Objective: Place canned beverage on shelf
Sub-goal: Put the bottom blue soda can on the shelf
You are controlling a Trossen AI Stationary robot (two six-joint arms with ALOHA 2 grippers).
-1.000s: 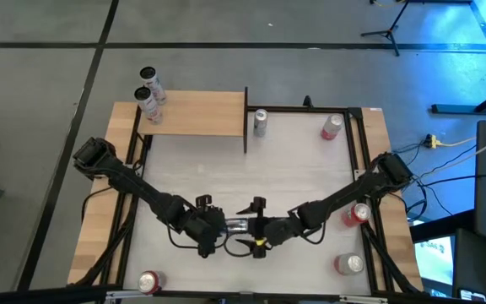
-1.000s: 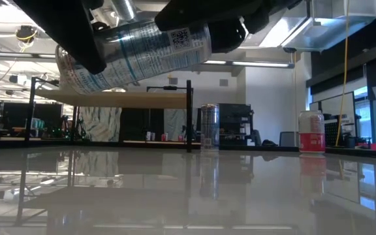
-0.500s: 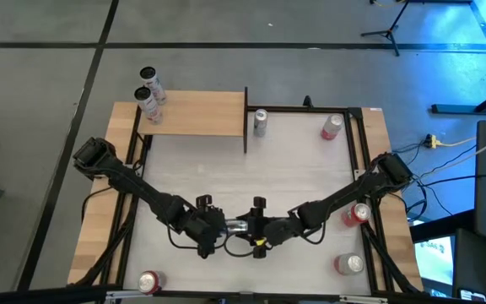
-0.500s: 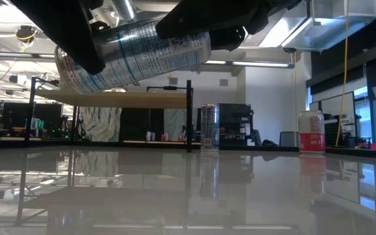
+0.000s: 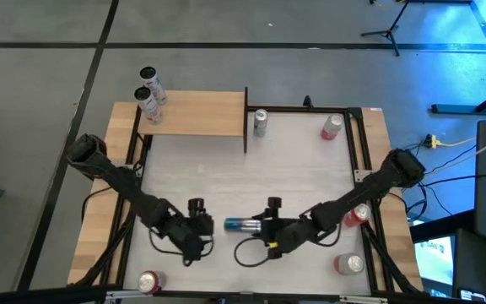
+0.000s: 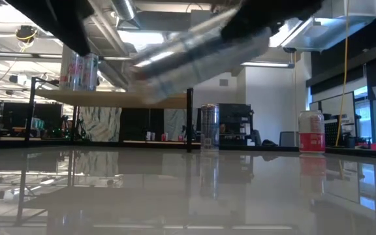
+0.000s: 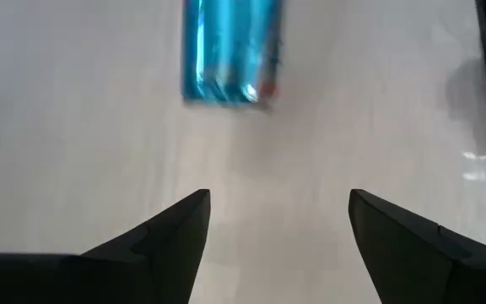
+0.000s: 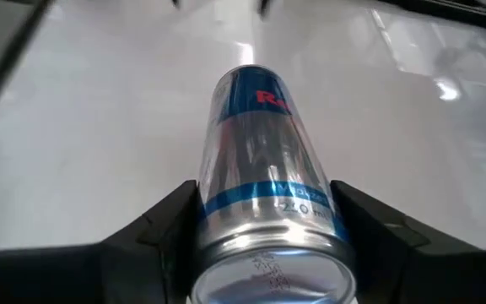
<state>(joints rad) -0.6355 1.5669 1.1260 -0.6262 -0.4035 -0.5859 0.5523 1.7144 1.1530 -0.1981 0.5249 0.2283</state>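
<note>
White counter (image 5: 251, 169) fills the scene beneath two dark arms. At left, the left claw (image 5: 199, 224) hangs with fingers apart, holding nothing. Just right of it, the slim blue-and-silver can (image 5: 243, 225) lies sideways in the air, its long axis running left to right, its far end clamped in the right claw (image 5: 270, 225). The wooden shelf (image 5: 201, 112) sits at the counter's far left corner, well away, two cans (image 5: 148, 93) already at its end. The right arm alone carries the can.
</note>
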